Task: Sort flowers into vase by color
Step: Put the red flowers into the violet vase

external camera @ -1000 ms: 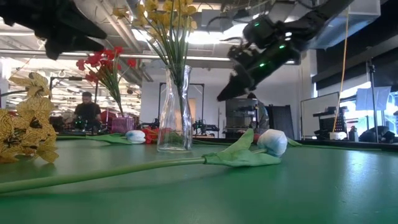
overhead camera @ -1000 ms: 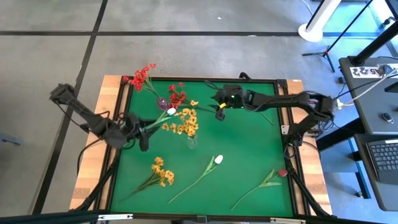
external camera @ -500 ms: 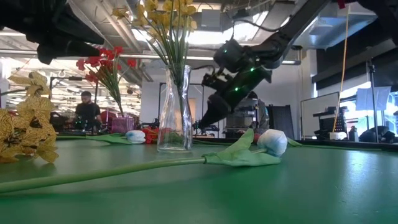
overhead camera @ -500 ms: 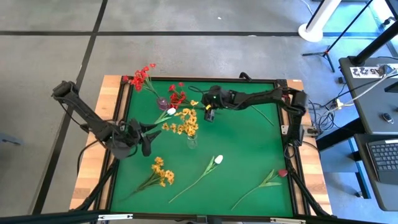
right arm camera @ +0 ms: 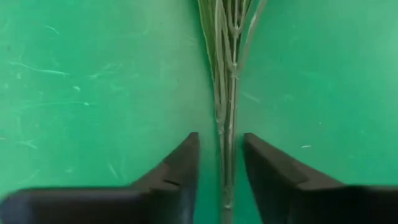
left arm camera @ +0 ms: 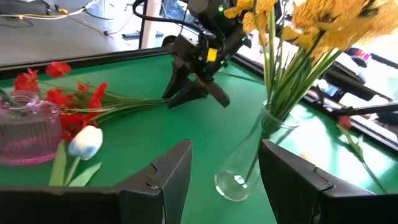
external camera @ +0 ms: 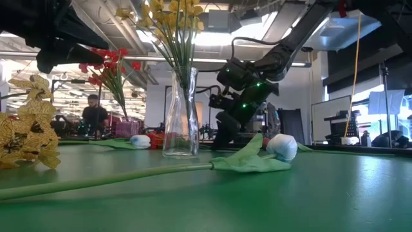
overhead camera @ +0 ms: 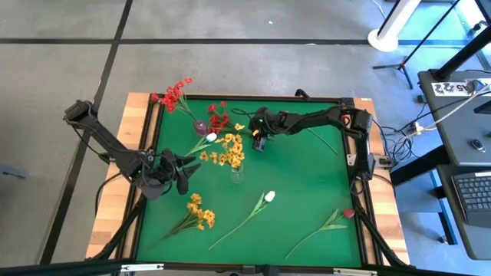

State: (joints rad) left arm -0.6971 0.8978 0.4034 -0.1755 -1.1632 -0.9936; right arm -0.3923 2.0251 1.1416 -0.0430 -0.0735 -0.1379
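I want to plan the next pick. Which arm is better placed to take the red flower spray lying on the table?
Right. Its tool is open, down astride the red spray's stems. The left tool is open, farther off.

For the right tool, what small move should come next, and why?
Probably closing the right tool: its open fingers straddle the red spray's stems lying on the green mat, so a pinch should grip them. The left tool waits open near the glass vase.

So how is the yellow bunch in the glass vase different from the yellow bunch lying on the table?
The yellow bunch in the clear vase stands up, stems down in the glass. The other yellow bunch lies flat on the green table, in no vase. The vase bunch sits mid-table beside the left tool; the loose one lies nearer the front edge. Both have yellow-orange blooms on green stems.
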